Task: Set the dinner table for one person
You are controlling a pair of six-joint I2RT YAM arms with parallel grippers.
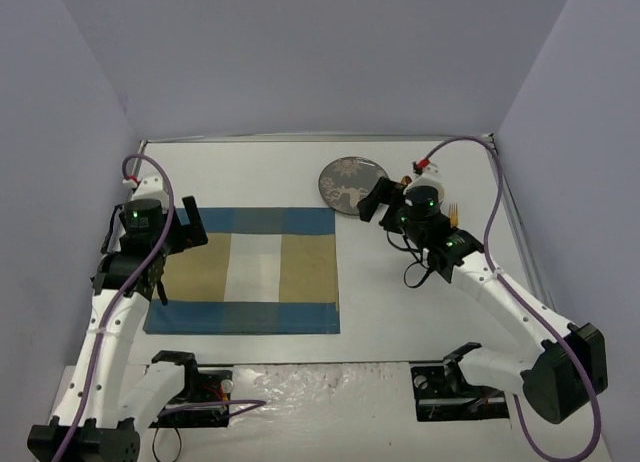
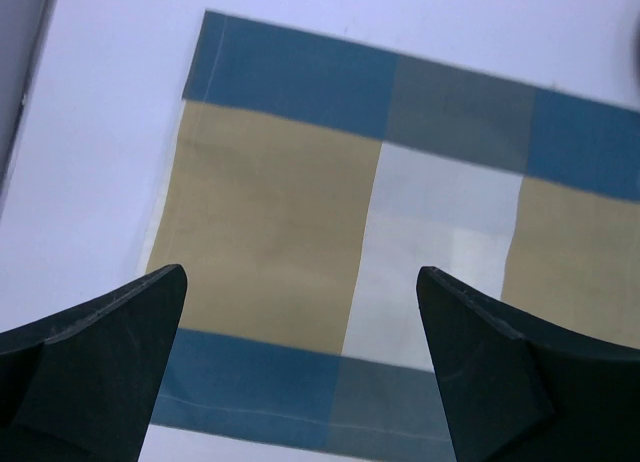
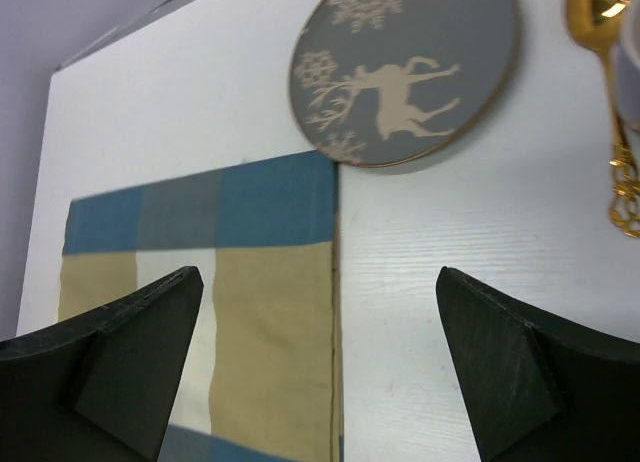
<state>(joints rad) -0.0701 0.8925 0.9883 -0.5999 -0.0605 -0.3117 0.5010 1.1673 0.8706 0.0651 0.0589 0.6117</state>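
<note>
right wrist – gold cutlery [image 3: 608, 82] cut off at edge, both jaws released, empty

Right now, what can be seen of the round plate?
The plate is a round, flat grey disc with a thin tan rim, printed with a cream reindeer and snowflakes. It lies flat, face up and empty, on the table, its near edge right at the far right corner of the placemat; contact there is unclear. Nothing grips it.
</note>
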